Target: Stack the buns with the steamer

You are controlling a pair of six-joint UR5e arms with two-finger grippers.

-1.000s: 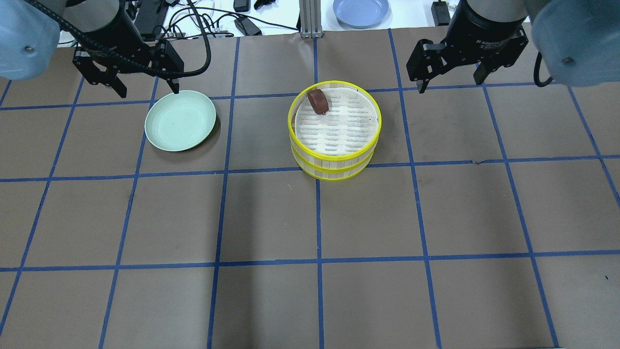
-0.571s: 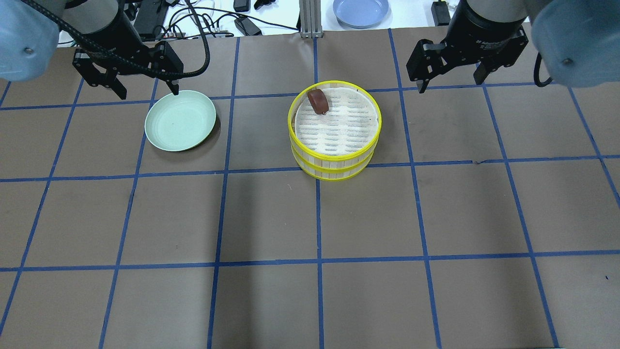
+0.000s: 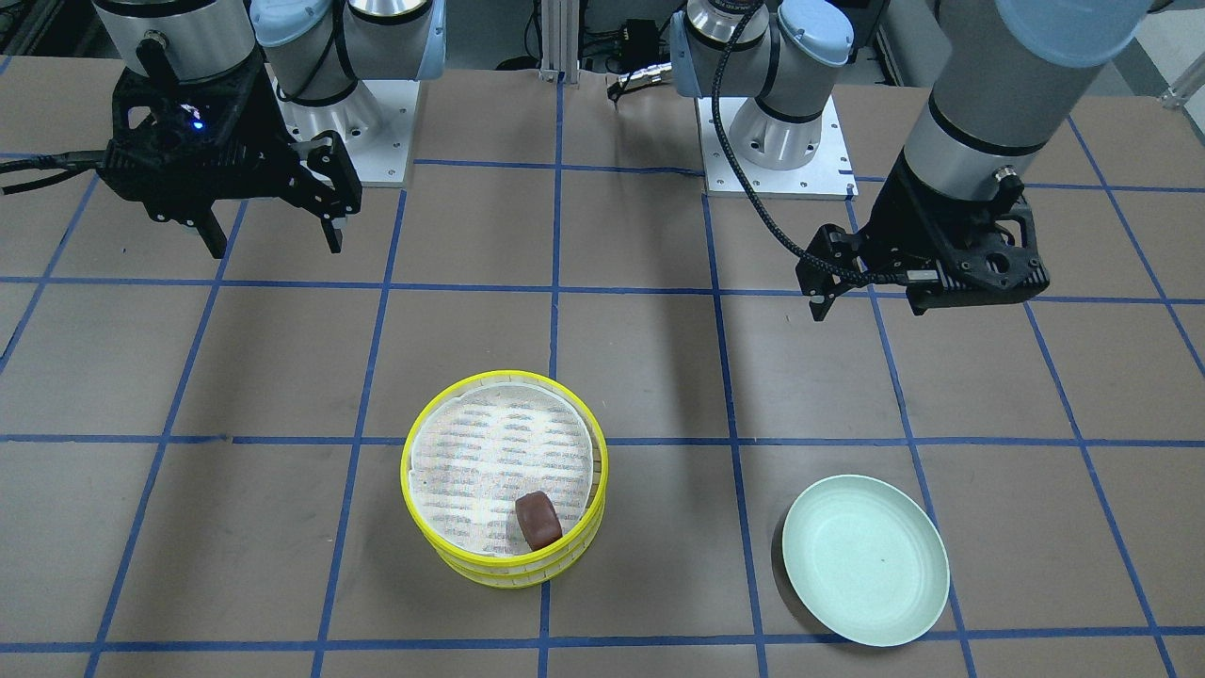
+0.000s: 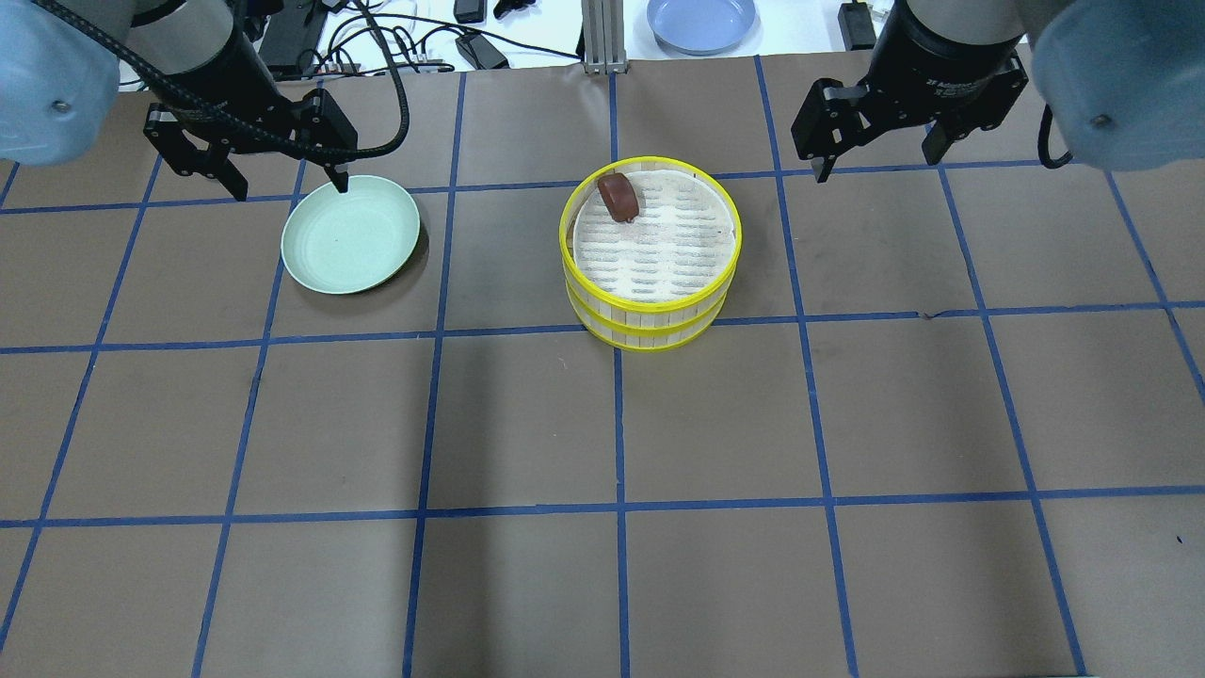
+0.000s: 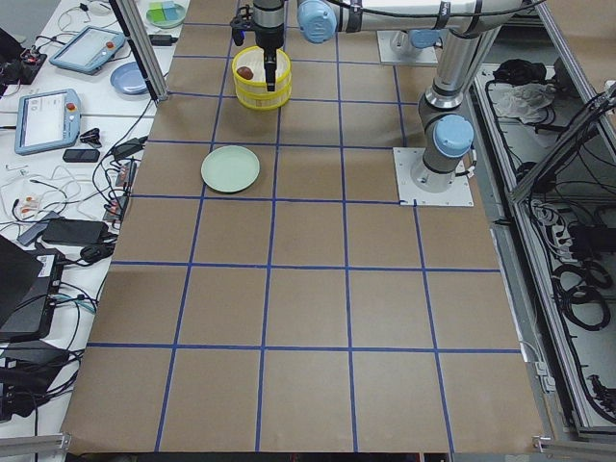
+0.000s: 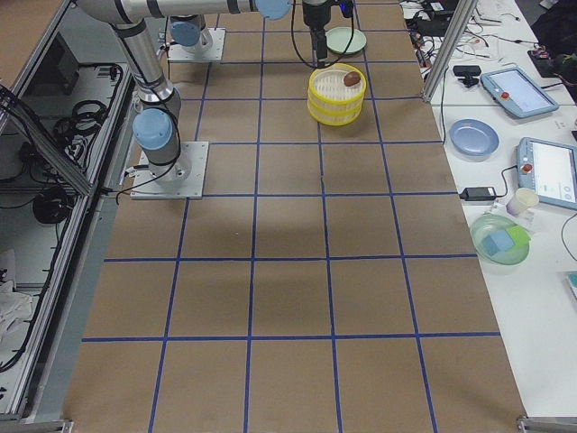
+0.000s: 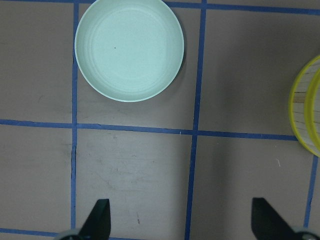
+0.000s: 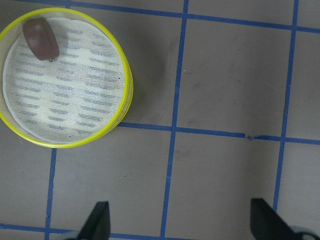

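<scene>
The steamer (image 4: pixel 650 304) stands as two yellow-rimmed tiers stacked at the table's middle; it also shows in the front view (image 3: pixel 407 480) and the right wrist view (image 8: pixel 65 144). The dark reddish-brown bun (image 4: pixel 618 197) lies in the top tier against its rim, and shows in the front view (image 3: pixel 538 520) and right wrist view (image 8: pixel 41 39). The cream-white bun is hidden. My left gripper (image 4: pixel 288 188) is open and empty above the table just short of the near edge of the pale green plate (image 4: pixel 350 235). My right gripper (image 4: pixel 877 162) is open and empty, to the right of the steamer.
The green plate (image 3: pixel 864 573) is empty, and fills the top of the left wrist view (image 7: pixel 129 47). A blue plate (image 4: pixel 701 21) and cables lie on the white bench beyond the table. The arm bases (image 3: pixel 772 141) stand on the robot's side.
My left gripper has shifted slightly and stays open. The right gripper, the steamer and the bun have not visibly moved.
</scene>
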